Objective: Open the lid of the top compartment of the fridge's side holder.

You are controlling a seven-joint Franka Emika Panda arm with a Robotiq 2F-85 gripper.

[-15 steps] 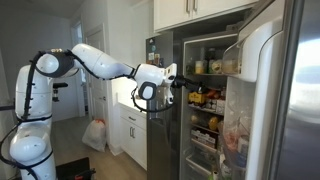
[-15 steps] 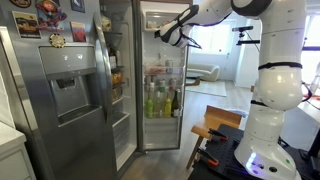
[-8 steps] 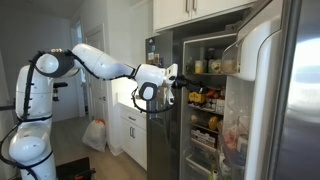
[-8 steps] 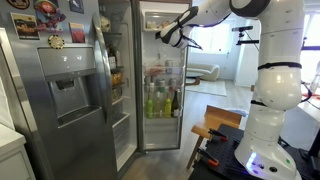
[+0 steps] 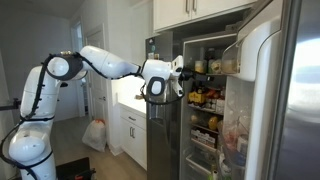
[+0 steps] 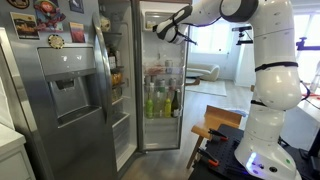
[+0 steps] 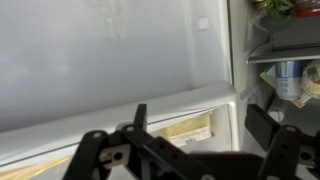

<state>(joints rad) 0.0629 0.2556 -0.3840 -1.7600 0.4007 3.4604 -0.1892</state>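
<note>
The fridge (image 5: 207, 110) stands open, lit white inside, in both exterior views; its dark grey dispenser door (image 6: 62, 95) is at the left in one of them. My gripper (image 5: 178, 76) is high up at the inner top of the open door (image 6: 160, 110), whose racks hold bottles. It also shows in an exterior view (image 6: 160, 31). In the wrist view a frosted white lid (image 7: 110, 55) fills most of the frame, with a yellowish pack (image 7: 185, 131) under its lower edge. My gripper (image 7: 200, 125) is open and empty, just in front of the lid.
White cabinets (image 5: 195, 10) sit above the fridge and white drawers (image 5: 132, 125) beside it. The open door (image 5: 255, 90) stands at the right. A white bag (image 5: 94, 134) lies on the floor. Fridge shelves with jars (image 7: 290, 75) are right of the lid.
The arm's elbow has swung forward and the gripper has moved a little further toward the top of the fridge door. The gripper stays open.
</note>
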